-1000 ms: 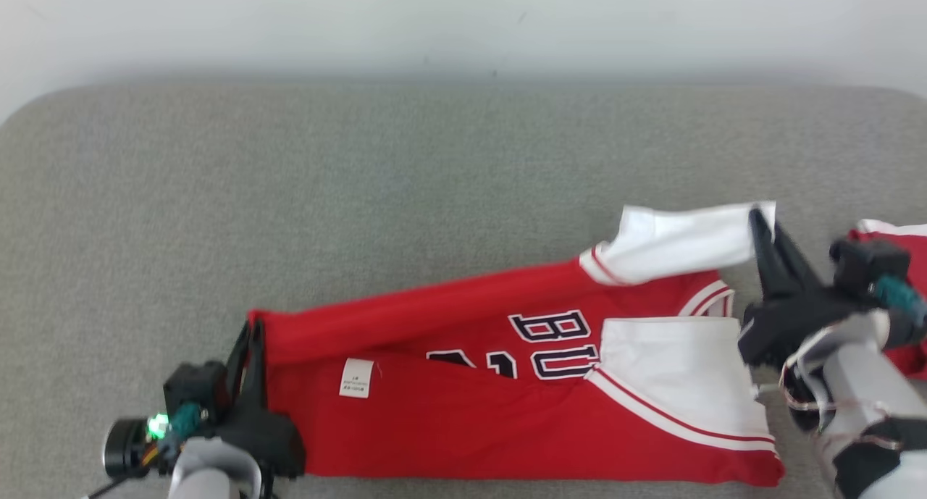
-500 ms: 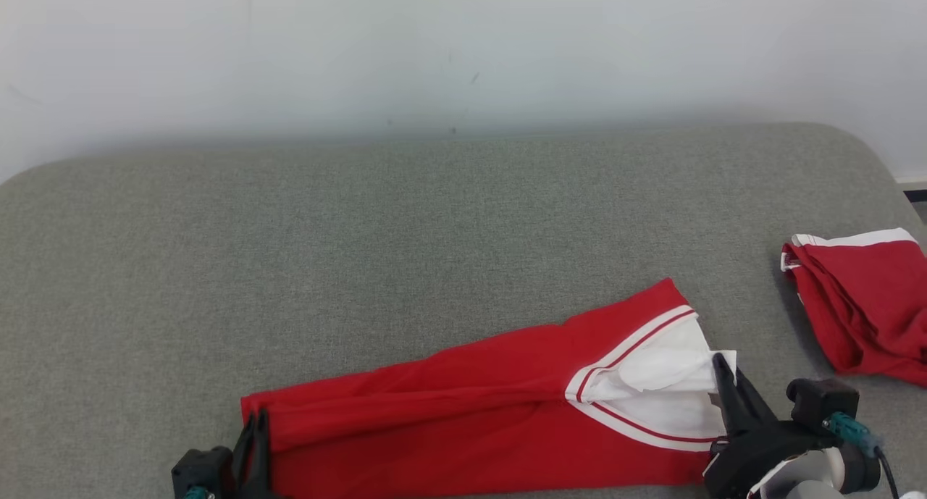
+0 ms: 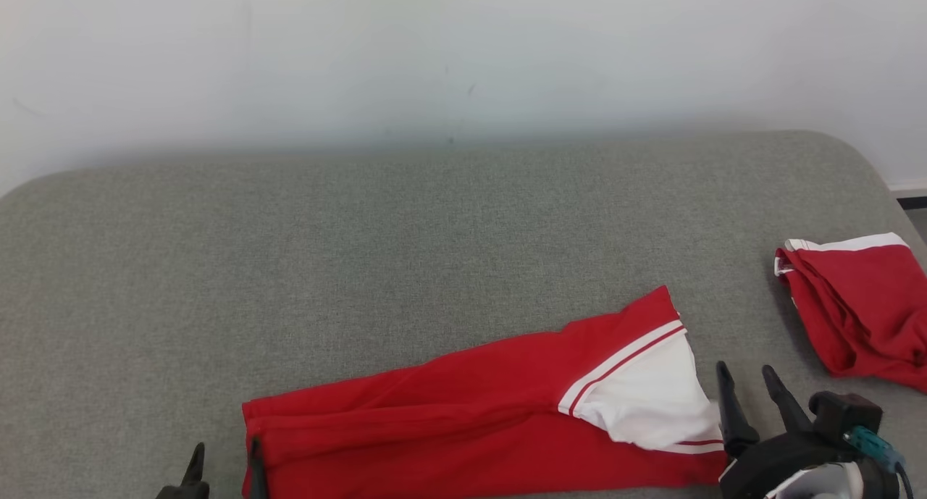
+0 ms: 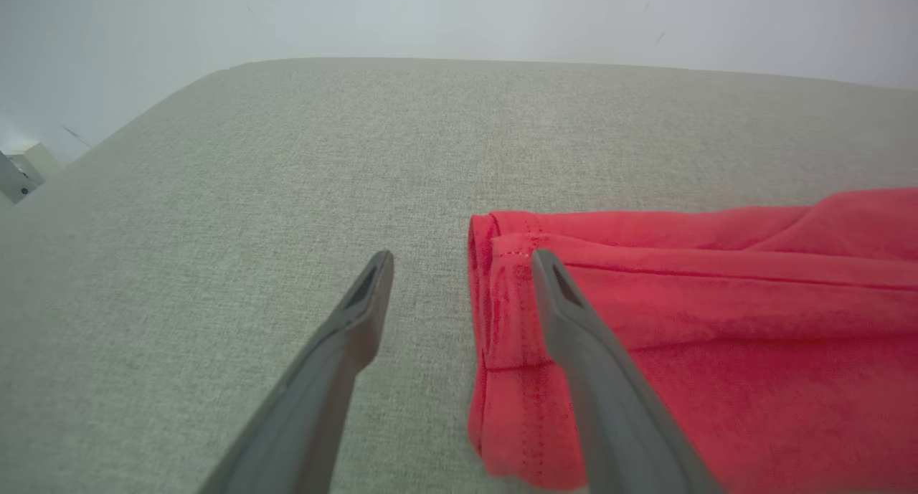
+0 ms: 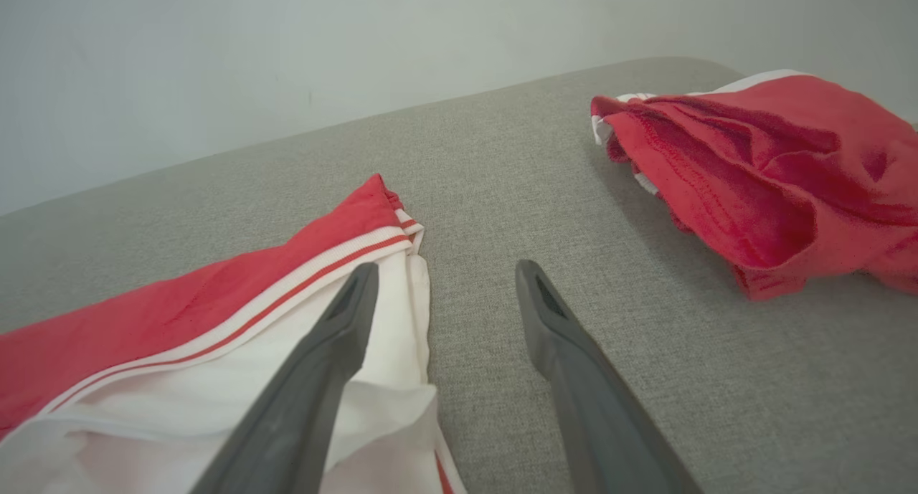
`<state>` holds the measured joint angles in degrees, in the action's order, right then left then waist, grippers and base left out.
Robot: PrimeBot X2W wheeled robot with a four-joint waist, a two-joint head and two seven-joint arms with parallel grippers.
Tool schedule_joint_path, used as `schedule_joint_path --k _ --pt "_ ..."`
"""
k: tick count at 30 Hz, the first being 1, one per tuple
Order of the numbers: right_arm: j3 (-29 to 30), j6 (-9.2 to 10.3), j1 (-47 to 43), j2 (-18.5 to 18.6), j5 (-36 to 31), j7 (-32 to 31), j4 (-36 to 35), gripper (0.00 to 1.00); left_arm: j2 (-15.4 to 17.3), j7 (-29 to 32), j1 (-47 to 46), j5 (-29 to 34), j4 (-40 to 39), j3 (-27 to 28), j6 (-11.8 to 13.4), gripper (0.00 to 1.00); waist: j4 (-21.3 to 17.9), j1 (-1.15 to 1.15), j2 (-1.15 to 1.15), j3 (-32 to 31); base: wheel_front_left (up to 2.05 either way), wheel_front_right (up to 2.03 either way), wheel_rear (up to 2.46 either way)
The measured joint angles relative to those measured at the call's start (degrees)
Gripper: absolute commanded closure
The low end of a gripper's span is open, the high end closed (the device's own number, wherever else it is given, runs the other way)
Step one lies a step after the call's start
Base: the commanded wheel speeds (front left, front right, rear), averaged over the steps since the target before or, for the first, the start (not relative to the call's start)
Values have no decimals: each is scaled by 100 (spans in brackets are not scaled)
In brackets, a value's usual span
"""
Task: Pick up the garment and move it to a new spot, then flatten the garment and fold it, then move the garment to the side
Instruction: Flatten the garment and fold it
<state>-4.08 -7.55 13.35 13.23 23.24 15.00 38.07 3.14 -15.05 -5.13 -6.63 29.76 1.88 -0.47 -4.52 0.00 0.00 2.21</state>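
**Operator:** Since the claws sit nearest the camera, what state are they in?

**Technician:** The left claw [image 3: 224, 470] stands at the red hem end of the garment [image 3: 471, 412], and the right claw [image 3: 744, 387] stands at its white-panelled end. Both are spread wide and pinch nothing.

**Operator:** Why this arrangement?

**Technician:** The garment lies on the table [image 3: 362, 231] as a long, narrow band with its layers stacked. This suggests the lengthwise fold is complete, with each claw at the end it served. The crosswise fold and the move aside probably remain.

**Operator:** What do the wrist views add?

**Technician:** The left wrist view resolves the stitched hem edges lying one on another. It shows the claw straddling that hem, half over cloth and half over bare table. Contact cannot be judged. The right wrist view shows the white panel bunched and not fully flat, where the head view makes it look smooth. The head view supplies the band's full length and slant.

**Operator:** And beyond the garment?

**Technician:** A second red garment [image 3: 854, 303], crumpled, lies past the white end, well apart. The pale wall [image 3: 434, 50] is farther still.
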Motion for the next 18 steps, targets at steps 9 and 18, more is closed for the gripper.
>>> schedule_joint_path --k 9,18 --pt "383 0 -315 -205 -185 0 -252 0 -12 -1 470 202 -746 101 169 0 70 0 0 -106 0 0 0" --pt "281 0 -231 -202 -267 0 -54 0 -21 -1 595 175 -954 -191 257 0 296 0 0 9 0 0 0"
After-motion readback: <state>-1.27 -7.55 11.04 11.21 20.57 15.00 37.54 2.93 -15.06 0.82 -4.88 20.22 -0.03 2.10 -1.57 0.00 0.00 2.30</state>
